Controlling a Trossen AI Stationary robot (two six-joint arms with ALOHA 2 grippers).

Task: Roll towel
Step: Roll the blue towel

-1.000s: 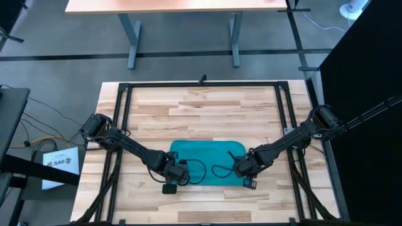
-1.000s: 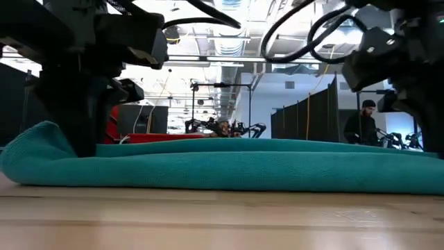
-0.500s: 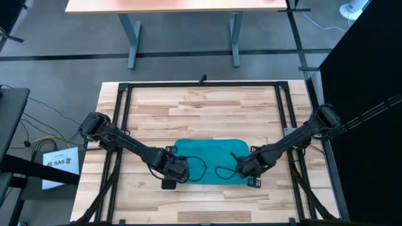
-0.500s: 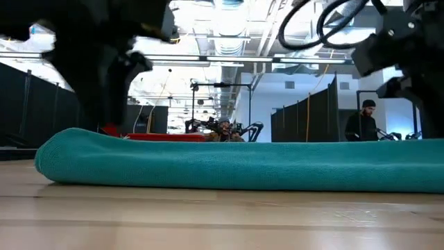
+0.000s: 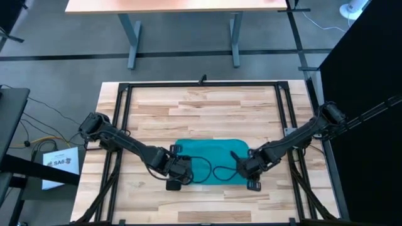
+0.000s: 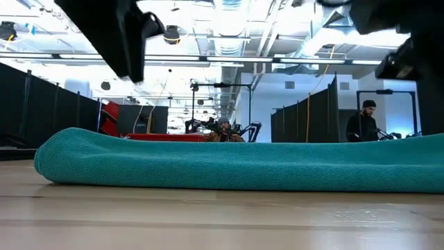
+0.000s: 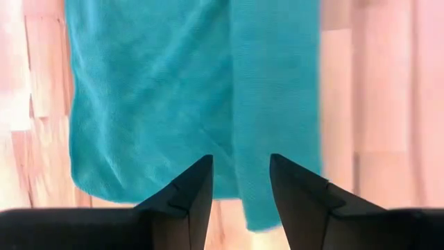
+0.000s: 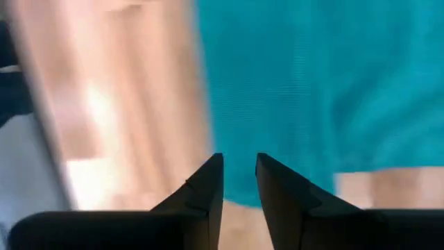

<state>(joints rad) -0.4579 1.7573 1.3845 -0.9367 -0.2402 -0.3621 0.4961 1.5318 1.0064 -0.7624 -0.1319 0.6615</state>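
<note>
The teal towel (image 5: pixel 208 158) lies flat on the wooden table (image 5: pixel 201 107), with its near edge turned over into a thick rounded fold (image 6: pixel 229 165). That fold shows as a raised strip (image 7: pixel 277 104) in the left wrist view. My left gripper (image 7: pixel 241 170) hangs open above the towel's near left corner (image 5: pixel 176 179), touching nothing. My right gripper (image 8: pixel 240 170) hangs over the near right corner (image 5: pixel 251 179), fingers a little apart with nothing between them. In the low view both grippers (image 6: pixel 128 35) (image 6: pixel 409 48) are raised clear of the cloth.
A black frame (image 5: pixel 125 113) runs around the table's edges. Bare wood lies beyond the towel's far edge and along the near edge (image 6: pixel 222 222). A person (image 6: pixel 364 121) stands in the room behind the table.
Both grippers have opened, let go of the towel's near corners and risen clear of it. The towel's left end, held up before, has dropped back and now lies as a rounded fold on the table.
</note>
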